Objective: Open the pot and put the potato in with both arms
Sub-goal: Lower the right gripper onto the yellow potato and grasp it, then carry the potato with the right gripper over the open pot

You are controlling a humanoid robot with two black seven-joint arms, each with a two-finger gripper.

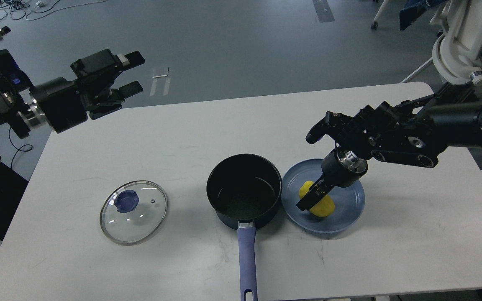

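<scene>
Potato (317, 201) sits on the plate (349, 217), my right gripper (313, 196) straddling it; grip unclear. Next, I lift into the uncovered pot (244, 190). Left gripper (129, 74) spread, empty.

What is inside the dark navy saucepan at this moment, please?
Nothing shows inside the dark navy saucepan, only its bare black bottom. The near inner wall is hidden by the rim. The yellow potato lies on the flat blue plate beside it.

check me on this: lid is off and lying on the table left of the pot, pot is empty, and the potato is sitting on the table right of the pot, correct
One slip: the potato sits on the blue plate, not the bare table, as the head view shows. The rest holds: the lid lies left of the empty pot.
</scene>
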